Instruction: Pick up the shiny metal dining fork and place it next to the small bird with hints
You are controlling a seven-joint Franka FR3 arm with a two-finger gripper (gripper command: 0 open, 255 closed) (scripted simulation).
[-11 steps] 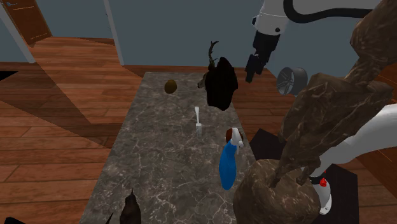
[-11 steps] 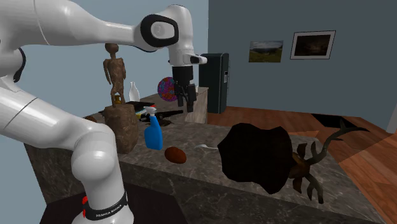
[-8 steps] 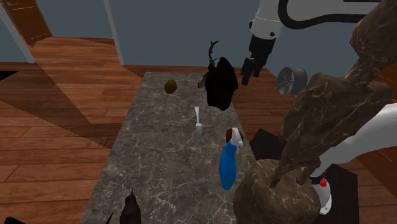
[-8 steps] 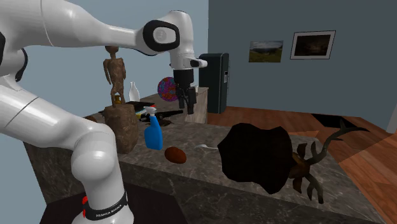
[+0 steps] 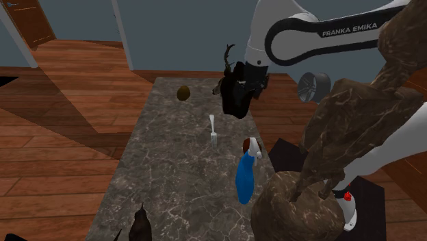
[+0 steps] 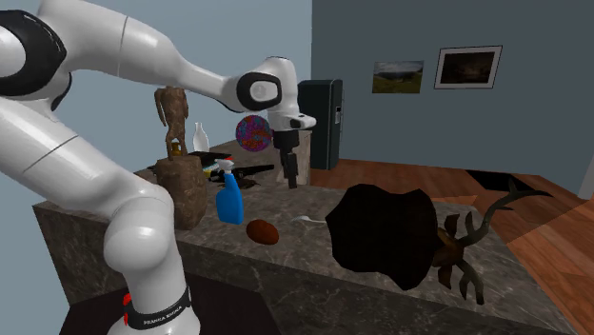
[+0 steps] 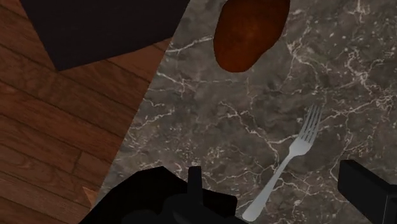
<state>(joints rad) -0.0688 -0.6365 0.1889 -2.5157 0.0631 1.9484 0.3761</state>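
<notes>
A shiny metal fork (image 5: 213, 130) lies flat on the dark marble table (image 5: 171, 171), between the black deer-head mount and the blue spray bottle. The fork (image 7: 289, 159) lies on the marble just ahead of my black fingers, apart from them. My gripper (image 7: 280, 191) stands open with nothing in it. It hangs above the table's far end (image 6: 288, 174), in front of the deer mount (image 5: 245, 87). A small dark brown bird (image 5: 140, 224) stands at the table's near end, far from the fork (image 6: 309, 222).
A black deer-head mount (image 5: 238, 92) with antlers stands at the table's far right edge. A brown egg-shaped thing (image 5: 183, 93) lies beyond the fork. A blue spray bottle (image 5: 245, 176) and a tall brown carved figure (image 5: 342, 137) stand near the stand.
The arm has swung to the shoulder view's left and come lower, bringing the open gripper from beside the table to above its far end near the deer mount. The fork has not moved.
</notes>
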